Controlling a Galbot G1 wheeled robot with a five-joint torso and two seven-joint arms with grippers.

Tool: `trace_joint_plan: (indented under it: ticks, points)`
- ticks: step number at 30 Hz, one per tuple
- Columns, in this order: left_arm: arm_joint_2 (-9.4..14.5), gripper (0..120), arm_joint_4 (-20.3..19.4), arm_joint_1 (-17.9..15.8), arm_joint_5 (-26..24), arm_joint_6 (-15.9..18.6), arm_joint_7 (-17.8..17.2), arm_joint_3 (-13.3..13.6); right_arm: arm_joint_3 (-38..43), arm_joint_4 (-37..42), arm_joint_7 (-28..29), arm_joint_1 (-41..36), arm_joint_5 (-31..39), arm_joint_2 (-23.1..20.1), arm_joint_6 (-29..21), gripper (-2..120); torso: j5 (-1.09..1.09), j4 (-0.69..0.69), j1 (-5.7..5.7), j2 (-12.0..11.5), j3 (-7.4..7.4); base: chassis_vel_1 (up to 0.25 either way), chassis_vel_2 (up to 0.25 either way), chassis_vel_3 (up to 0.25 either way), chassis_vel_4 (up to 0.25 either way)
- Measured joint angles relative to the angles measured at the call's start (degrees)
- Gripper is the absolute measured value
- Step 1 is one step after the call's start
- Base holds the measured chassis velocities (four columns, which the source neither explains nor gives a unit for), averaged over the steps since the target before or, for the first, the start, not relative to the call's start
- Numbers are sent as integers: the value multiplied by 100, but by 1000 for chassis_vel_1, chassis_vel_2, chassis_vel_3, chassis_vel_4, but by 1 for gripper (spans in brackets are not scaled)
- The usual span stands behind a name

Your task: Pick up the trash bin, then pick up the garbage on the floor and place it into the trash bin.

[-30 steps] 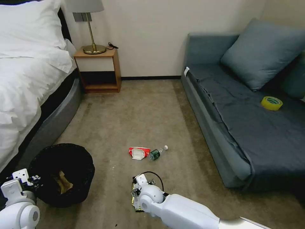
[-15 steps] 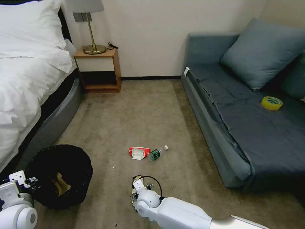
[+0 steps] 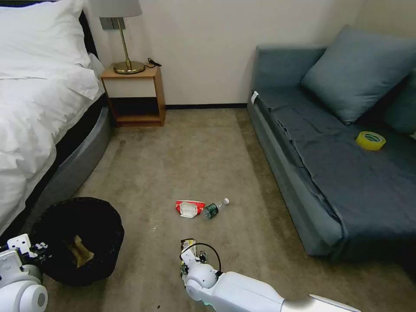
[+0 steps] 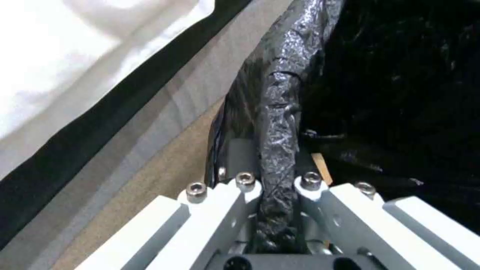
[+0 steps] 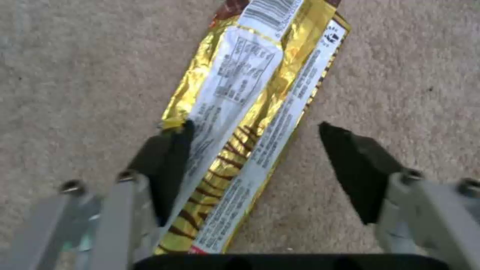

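R wrist: wrapper (image 5: pixel 240 123) btwn gripper (image 5: pixel 255 157) fingers, maybe touching

Glossy gold foil wrapper (image 5: pixel 250 123) on matt, rough carpet (image 3: pixel 195 160); crinkled shiny black plastic bin liner (image 4: pixel 280 112).

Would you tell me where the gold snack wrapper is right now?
The gold snack wrapper lies flat on the carpet between the open fingers of the right gripper, nearer the robot than the red-and-white packet.

My head view is evenly lit and sharp, with slight bending at its edges. My left wrist view overexposes the white bed linen (image 4: pixel 60 56). My right wrist view shows glare on the crinkled gold foil wrapper (image 5: pixel 250 123).
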Motion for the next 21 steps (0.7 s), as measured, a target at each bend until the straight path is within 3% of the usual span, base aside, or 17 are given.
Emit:
trace_joint_plan:
  ticks: [8, 12, 18, 21]
  points:
    - [-3, 1, 12, -46, 4, -2, 0, 37, -6, 62, -7, 16, -44, -70, 29, 33, -2, -2, 0, 0, 0, 0, 0, 0, 0]
    - [-2, 1, 18, -46, 7, -2, 0, 37, -23, 63, -22, 15, -78, -86, 44, 22, -2, -1, 0, 0, 0, 0, 0, 0, 0]
    - [-7, 1, 26, -43, 18, -7, -1, 50, -38, 93, -42, -7, -143, -116, 92, 21, -2, -1, 0, 0, 0, 0, 0, 0, 0]
    - [-10, 1, 30, -51, 21, -8, -3, 64, -39, 264, -44, 15, -143, -182, 127, 9, -2, -1, 0, 0, 1, 0, 0, 0, 0]
